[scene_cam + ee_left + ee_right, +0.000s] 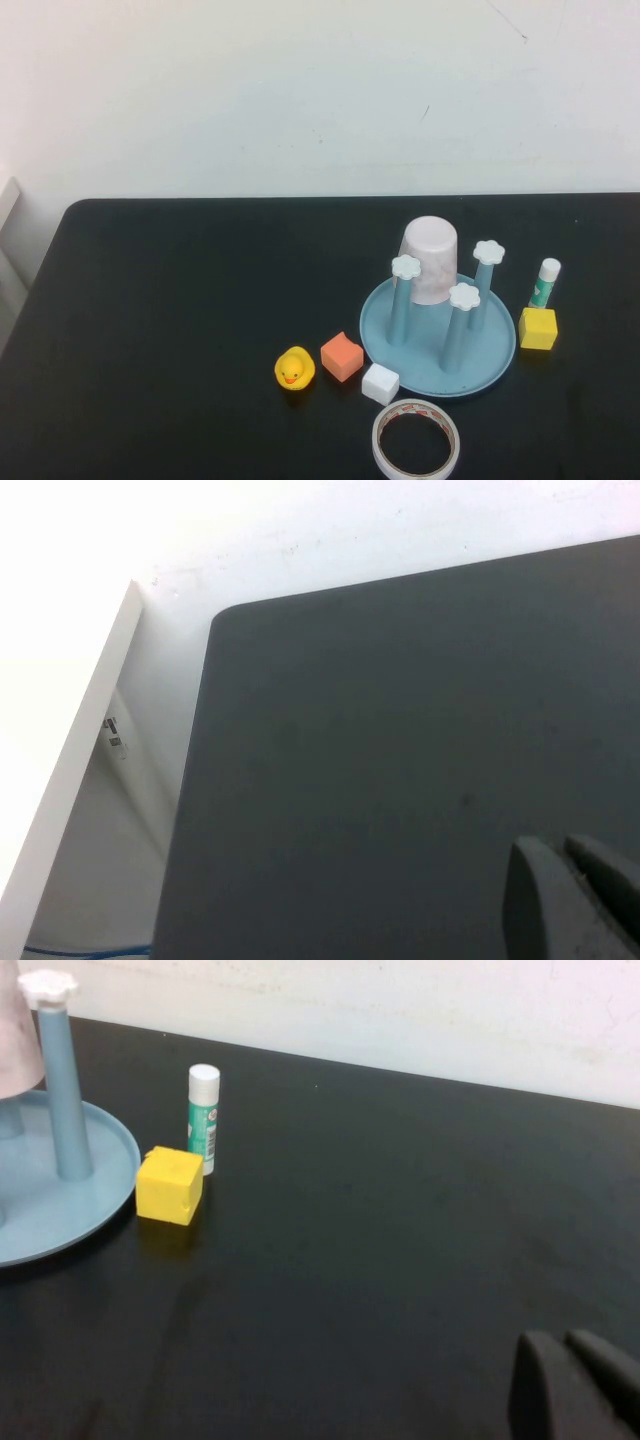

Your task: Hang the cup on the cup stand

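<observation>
A black table (200, 300) fills the high view, with every object gathered on its right half. The largest of them is the cup stand (437, 335), a light blue round tray carrying upright blue pegs with white flower caps. The cup (430, 260) sits upside down over the far peg of that stand, its pale pink base on top. Just near of the tray lies a white tape ring (416, 441), flat on the table. Left of the tray sit an orange cube (342, 356) and a yellow rubber duck (294, 369), with a small white cube (380, 384) touching or almost touching the tray's near-left edge. On the right a yellow cube (538, 328) lies beside the tray, and a green glue stick (545, 283) stands just beyond it. The left gripper (575, 900) hovers over bare table near the left edge; the right gripper (575, 1385) hovers over bare table well right of the yellow cube. Only a dark edge of each shows, but both are closed.
</observation>
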### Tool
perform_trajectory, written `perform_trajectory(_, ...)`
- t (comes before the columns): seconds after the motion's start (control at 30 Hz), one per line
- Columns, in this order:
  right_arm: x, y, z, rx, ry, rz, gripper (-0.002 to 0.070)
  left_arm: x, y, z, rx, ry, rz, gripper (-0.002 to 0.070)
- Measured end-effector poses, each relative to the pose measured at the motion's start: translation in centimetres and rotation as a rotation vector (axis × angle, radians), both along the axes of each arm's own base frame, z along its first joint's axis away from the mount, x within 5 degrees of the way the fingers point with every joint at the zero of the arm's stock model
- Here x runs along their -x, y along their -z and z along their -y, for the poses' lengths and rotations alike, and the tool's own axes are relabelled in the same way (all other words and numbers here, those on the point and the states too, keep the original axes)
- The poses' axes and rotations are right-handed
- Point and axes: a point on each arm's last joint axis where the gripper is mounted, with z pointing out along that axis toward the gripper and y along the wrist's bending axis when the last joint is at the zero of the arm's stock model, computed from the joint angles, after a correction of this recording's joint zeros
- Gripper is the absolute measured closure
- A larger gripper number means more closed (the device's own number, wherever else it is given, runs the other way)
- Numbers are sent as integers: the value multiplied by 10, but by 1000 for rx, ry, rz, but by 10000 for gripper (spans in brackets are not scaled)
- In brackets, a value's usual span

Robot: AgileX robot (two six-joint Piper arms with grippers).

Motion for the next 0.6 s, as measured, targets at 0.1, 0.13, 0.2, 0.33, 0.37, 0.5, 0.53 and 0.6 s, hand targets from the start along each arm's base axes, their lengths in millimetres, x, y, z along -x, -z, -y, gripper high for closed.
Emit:
perform_trajectory(0.1,0,0,0,0,0,0,677,0,0,0,-4,1,0,676)
perform_trajectory(0.13,0,0,0,0,0,0,677,0,0,0,-4,1,0,676)
perform_trajectory(0.2,0,0,0,0,0,0,677,0,0,0,-5,1,1,676)
perform_trajectory(0.33,0,0,0,0,0,0,677,0,0,0,-5,1,1,676)
perform_trajectory(0.37,0,0,0,0,0,0,677,0,0,0,-5,1,1,676)
perform_trajectory(0.5,0,0,0,0,0,0,677,0,0,0,-7,2,1,676)
perform_trajectory(0.53,0,0,0,0,0,0,677,0,0,0,-7,2,1,676)
perform_trajectory(0.6,0,0,0,0,0,0,677,0,0,0,-7,2,1,676)
